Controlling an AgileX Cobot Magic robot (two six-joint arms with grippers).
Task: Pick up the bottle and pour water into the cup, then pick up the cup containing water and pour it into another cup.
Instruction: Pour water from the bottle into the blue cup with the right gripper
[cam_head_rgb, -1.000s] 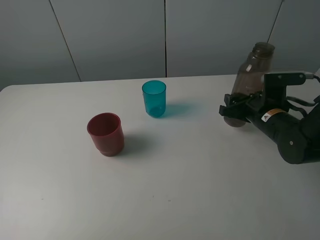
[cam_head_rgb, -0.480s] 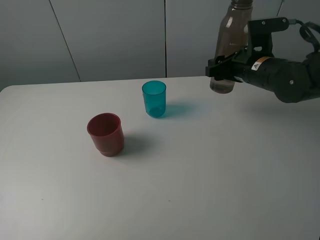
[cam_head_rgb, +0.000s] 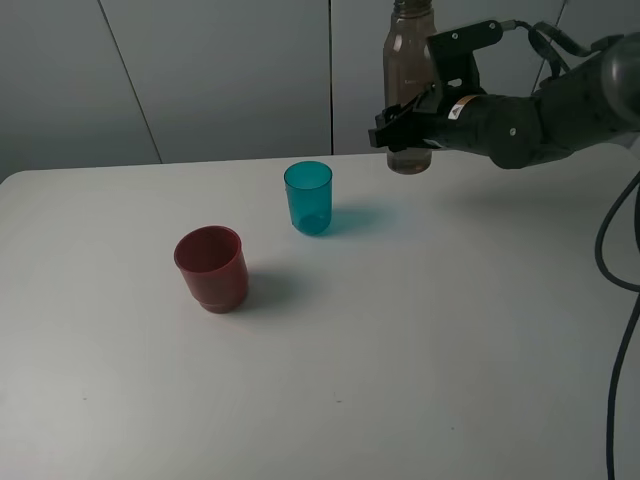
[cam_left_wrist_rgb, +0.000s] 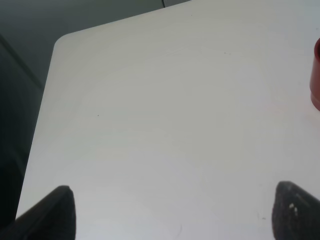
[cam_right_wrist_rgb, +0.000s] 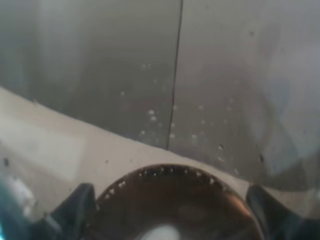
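My right gripper (cam_head_rgb: 405, 115) is shut on the smoky grey-brown bottle (cam_head_rgb: 408, 85) and holds it upright in the air, up and to the right of the teal cup (cam_head_rgb: 308, 198). The bottle fills the right wrist view (cam_right_wrist_rgb: 175, 150), between the two fingers (cam_right_wrist_rgb: 75, 205). The teal cup stands on the white table (cam_head_rgb: 400, 330) near its back. The squat dark-red cup (cam_head_rgb: 211, 268) stands to the front left of it; its edge shows in the left wrist view (cam_left_wrist_rgb: 316, 75). My left gripper (cam_left_wrist_rgb: 172, 210) is open over bare table, out of the exterior view.
A grey panelled wall (cam_head_rgb: 220, 70) runs behind the table. The table's left edge and rounded corner (cam_left_wrist_rgb: 60, 42) show in the left wrist view. A black cable (cam_head_rgb: 625, 300) hangs at the right edge.
My right gripper has lifted the bottle off the table at the right and carried it up and left towards the teal cup, turning it from tilted to upright. The cups have not moved.
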